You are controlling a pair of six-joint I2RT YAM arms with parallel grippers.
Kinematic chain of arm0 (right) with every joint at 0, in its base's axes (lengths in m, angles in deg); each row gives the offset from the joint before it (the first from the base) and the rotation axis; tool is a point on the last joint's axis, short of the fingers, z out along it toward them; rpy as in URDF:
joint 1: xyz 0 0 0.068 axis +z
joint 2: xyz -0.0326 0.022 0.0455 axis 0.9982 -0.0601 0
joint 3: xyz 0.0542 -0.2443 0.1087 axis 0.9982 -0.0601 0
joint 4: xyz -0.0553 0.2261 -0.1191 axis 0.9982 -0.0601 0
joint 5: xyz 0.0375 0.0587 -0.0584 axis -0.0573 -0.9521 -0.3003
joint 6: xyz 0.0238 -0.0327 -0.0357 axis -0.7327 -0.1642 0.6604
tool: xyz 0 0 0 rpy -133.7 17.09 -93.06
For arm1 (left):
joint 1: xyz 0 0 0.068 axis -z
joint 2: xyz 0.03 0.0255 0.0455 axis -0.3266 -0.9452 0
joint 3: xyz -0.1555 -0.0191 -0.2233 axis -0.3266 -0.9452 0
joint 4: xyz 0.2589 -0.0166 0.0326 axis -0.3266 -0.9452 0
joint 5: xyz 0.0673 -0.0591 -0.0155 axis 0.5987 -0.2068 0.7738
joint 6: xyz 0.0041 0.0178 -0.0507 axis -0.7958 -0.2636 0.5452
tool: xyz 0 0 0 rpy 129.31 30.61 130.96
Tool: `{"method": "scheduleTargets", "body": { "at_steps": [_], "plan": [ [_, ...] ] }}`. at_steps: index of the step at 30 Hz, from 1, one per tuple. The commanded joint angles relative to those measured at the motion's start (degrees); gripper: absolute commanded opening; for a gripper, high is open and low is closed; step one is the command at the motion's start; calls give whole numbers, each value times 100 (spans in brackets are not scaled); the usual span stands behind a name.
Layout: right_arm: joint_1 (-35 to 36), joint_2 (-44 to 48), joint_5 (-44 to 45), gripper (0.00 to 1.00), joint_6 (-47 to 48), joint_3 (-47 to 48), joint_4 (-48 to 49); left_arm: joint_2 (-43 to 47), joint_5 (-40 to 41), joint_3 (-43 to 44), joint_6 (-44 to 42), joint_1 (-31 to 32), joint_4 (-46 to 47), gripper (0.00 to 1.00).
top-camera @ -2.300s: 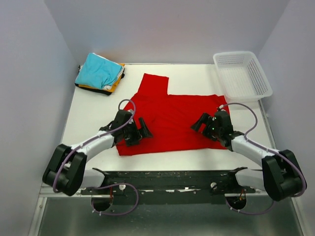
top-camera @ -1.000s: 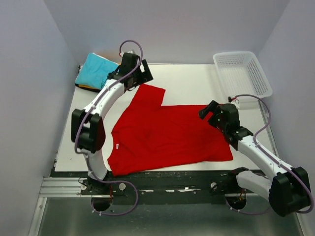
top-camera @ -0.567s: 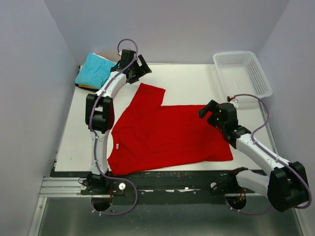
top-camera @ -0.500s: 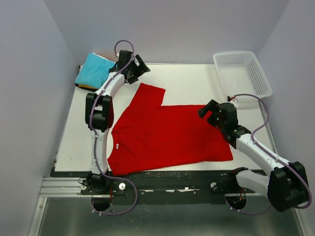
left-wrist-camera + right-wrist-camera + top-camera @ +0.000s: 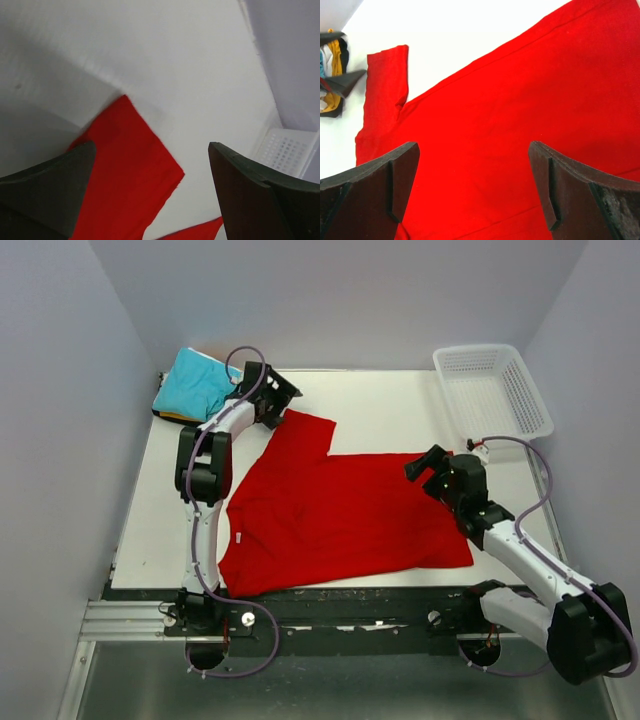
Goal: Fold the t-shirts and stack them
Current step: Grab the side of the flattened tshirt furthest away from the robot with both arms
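A plain red t-shirt [image 5: 340,510] lies spread flat on the white table [image 5: 390,400], one sleeve [image 5: 308,430] pointing to the back. My left gripper [image 5: 287,398] is open and empty, reached far back just over that sleeve's far left corner; in the left wrist view the sleeve [image 5: 125,175] lies between and below the open jaws [image 5: 152,147]. My right gripper [image 5: 422,464] is open and empty, hovering over the shirt's right part [image 5: 520,100], jaws [image 5: 474,147] wide apart. A stack of folded shirts [image 5: 200,388], turquoise on top with yellow-orange and black below, sits at the back left.
A white mesh basket [image 5: 492,392] stands at the back right and shows in the left wrist view [image 5: 287,155]. Grey walls close in the table on the left, right and back. The left arm stretches along the table's left side.
Since 2.3 s ago the shirt was dragged and lies skewed, and the left arm swung from the near side to the back sleeve. In the last half second the left gripper sank towards the sleeve corner.
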Motion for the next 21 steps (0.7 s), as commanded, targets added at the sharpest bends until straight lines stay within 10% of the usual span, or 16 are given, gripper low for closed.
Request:
{"method": "scheduleTargets", "body": {
  "at_steps": [1,21],
  "plan": [
    [-7,217,-77,100,-120,-127,109,372,391,-586,476,9,-49,99],
    [-12,-217,-225,100,-26,-51,448,337,761,91,-155,283,-2103,98]
  ]
}}
